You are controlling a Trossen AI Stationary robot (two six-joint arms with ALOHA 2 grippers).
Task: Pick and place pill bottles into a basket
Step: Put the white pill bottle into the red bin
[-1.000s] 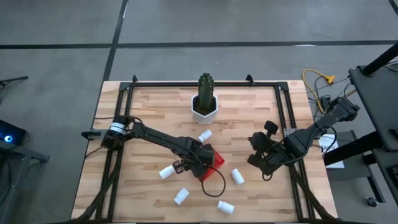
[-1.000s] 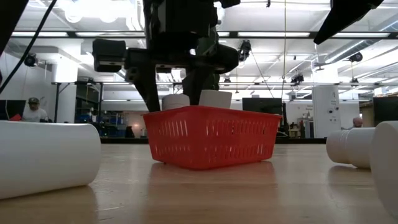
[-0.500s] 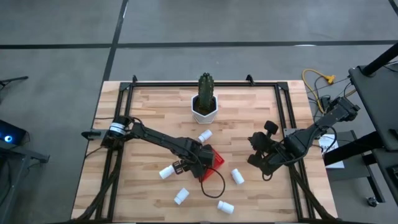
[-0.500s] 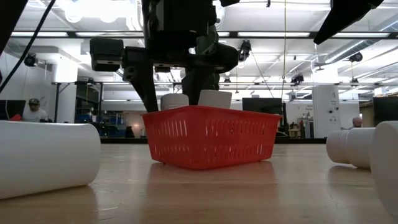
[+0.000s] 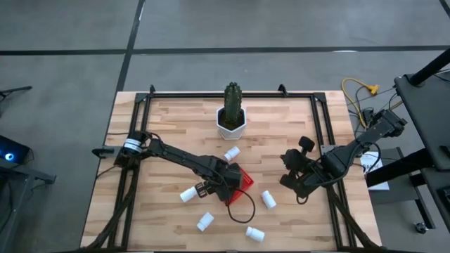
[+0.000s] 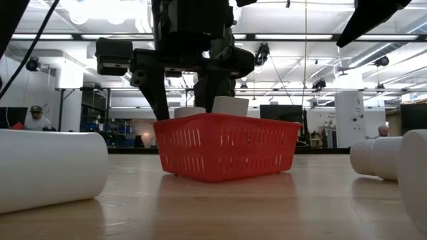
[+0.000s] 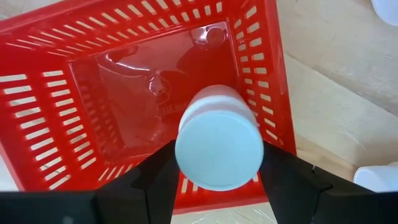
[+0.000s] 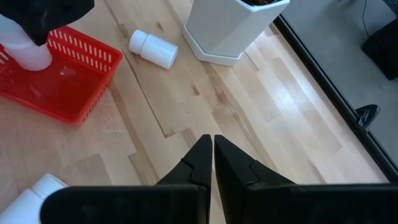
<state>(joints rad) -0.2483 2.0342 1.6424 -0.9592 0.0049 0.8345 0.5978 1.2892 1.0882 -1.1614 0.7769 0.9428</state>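
One bottle stands upright inside the basket, pinched between the fingers of the left gripper, which hangs right over the basket, jaws closed on the bottle's sides. Five more bottles lie on the table around the basket: one between basket and cactus pot, one beside the basket toward the right gripper, and three on the side away from the pot. Fingers pressed together and holding nothing, the right gripper waits well apart from the basket.
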